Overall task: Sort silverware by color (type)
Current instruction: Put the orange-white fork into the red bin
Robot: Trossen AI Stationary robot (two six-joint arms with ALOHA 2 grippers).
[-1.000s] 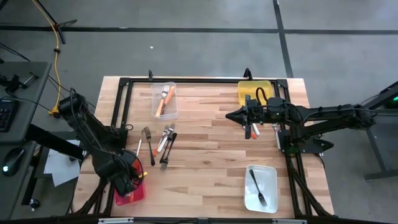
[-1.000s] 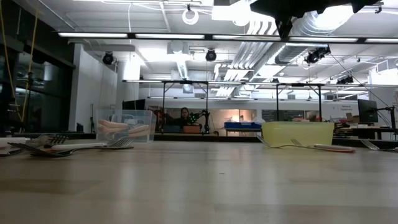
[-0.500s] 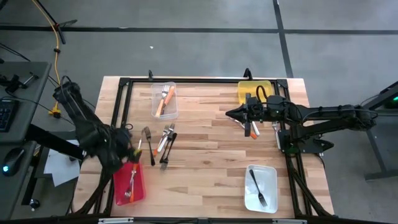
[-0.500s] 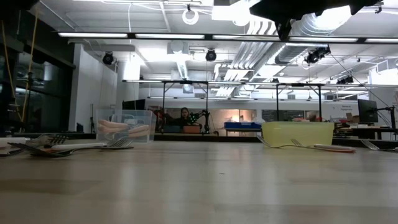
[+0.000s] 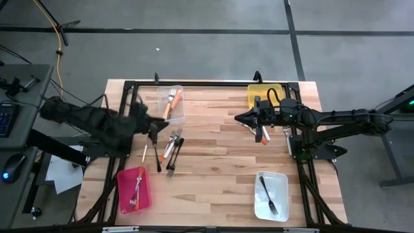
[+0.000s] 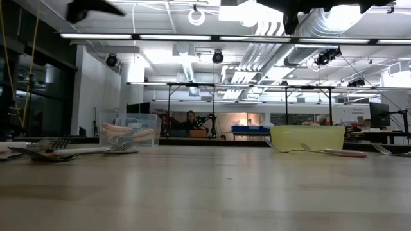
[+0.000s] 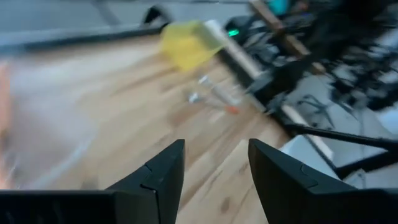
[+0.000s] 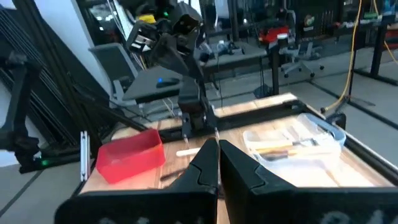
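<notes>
Now the left gripper (image 5: 154, 127), opened and empty, is swung up and away from the red bin (image 5: 134, 189); at least two utensils sorted.

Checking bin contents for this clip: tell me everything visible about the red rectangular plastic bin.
The red rectangular plastic bin sits upright and open-topped on the wooden table's near left corner, slightly skewed to the edge. Its walls look like translucent red plastic. At least two utensils with reddish handles lie inside, lengthwise. No gripper touches it.
</notes>
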